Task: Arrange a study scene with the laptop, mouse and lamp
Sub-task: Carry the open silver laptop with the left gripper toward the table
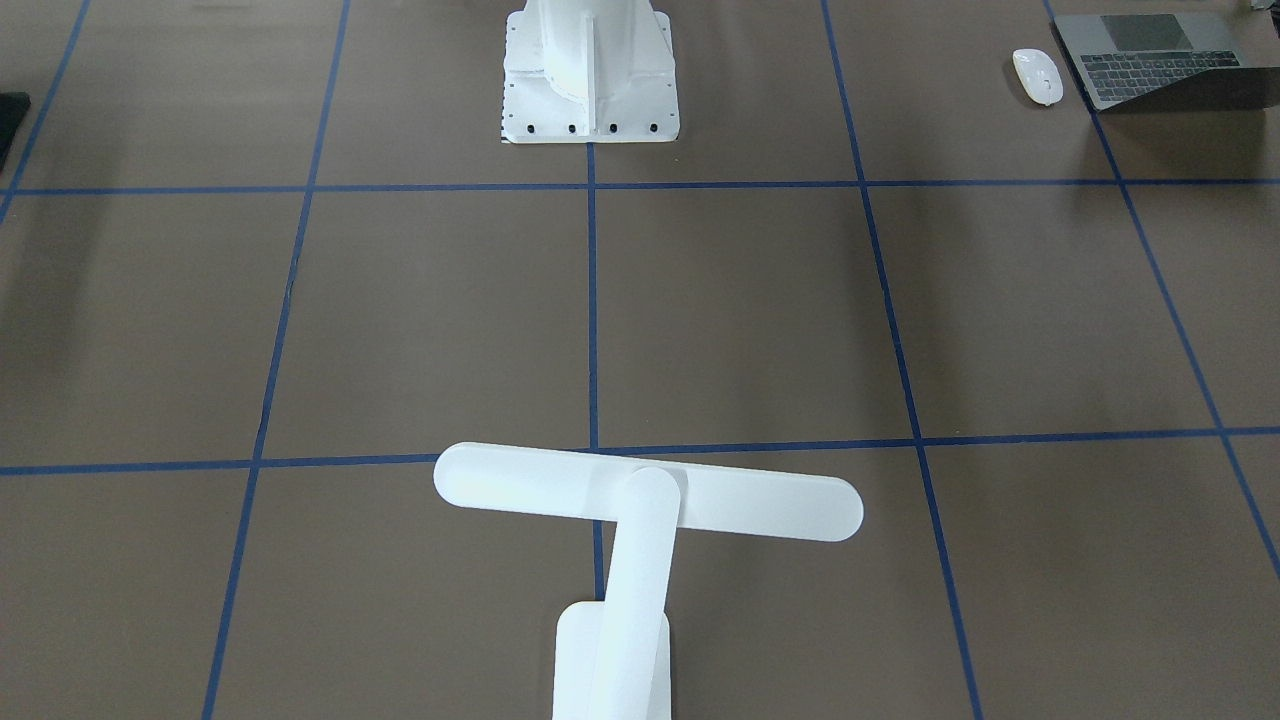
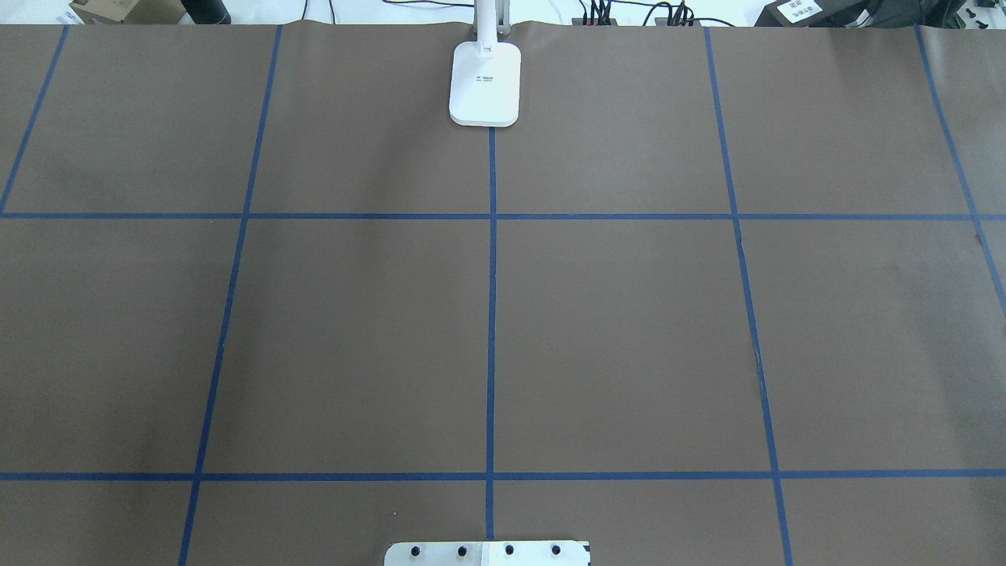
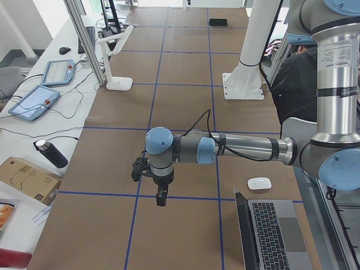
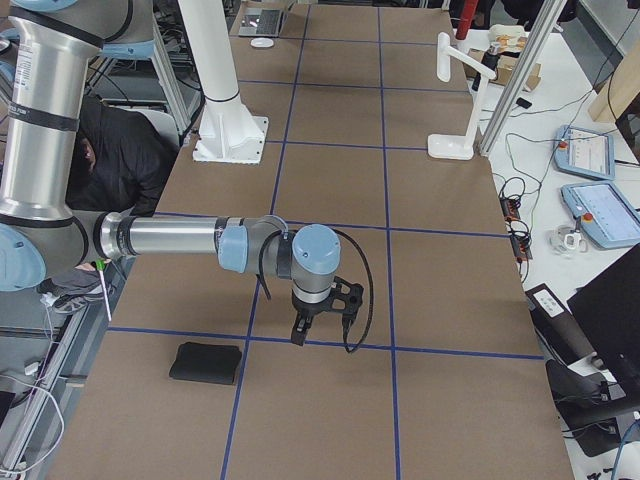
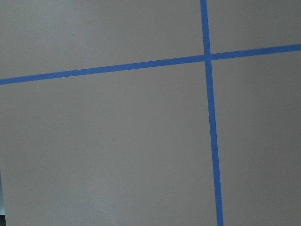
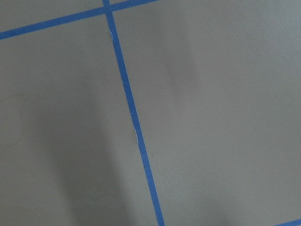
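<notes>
The open dark-grey laptop (image 1: pixel 1150 60) sits at the table corner on the robot's left, with the white mouse (image 1: pixel 1038 76) just beside it. In the exterior left view the laptop (image 3: pixel 270 236) and mouse (image 3: pixel 259 183) lie near the left arm's base. The white T-shaped lamp (image 1: pixel 645 500) stands at the far middle edge, its base (image 2: pixel 485 82) on the centre line. My left gripper (image 3: pixel 161 198) hangs above bare table, away from the mouse. My right gripper (image 4: pixel 298 335) hangs over a tape line. I cannot tell whether either is open or shut. Both wrist views show only brown table and blue tape.
A black square mat (image 4: pixel 206 362) lies near the right arm, close to the table edge. The white bolted pedestal (image 1: pixel 590 70) stands at the robot's side, middle. A person in dark clothes (image 3: pixel 295 79) sits behind it. Tablets, a bottle and boxes line the side bench (image 3: pixel 34 101).
</notes>
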{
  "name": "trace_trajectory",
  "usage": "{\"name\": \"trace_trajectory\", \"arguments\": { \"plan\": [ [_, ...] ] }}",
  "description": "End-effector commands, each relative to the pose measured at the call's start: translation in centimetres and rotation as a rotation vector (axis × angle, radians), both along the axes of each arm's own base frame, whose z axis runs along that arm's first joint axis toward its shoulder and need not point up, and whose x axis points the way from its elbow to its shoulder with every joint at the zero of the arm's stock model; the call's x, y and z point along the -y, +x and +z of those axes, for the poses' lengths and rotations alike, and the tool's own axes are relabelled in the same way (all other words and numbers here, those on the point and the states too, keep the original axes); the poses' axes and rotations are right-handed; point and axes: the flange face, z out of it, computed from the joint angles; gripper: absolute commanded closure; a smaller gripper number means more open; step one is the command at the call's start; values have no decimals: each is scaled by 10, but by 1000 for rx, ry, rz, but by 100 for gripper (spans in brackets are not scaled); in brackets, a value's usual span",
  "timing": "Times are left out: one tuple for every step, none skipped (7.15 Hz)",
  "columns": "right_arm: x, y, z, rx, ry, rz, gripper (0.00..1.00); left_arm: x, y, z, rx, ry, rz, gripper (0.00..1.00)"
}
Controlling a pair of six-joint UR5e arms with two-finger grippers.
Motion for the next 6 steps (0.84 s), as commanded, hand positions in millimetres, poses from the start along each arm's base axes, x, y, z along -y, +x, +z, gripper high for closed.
{"name": "trace_trajectory", "arguments": {
  "plan": [
    [1,-1,-5,11,11,1,1,-2,0,1,-1,3,2,1],
    [2,-3,-7,36,12,3,1,-3,0,1,-3,-1,-6,1],
    [6,-3,-12,37,24,2,1,-2,0,-7,-4,12,-7,0],
    [11,-3,-15,35,30,2,1,0,0,-10,-3,20,-6,0],
    [18,-3,-20,35,41,1,1,1,1,-14,-5,31,-4,0],
    [19,-3,-21,38,43,2,1,2,1,-16,-4,40,7,0]
  ]
}}
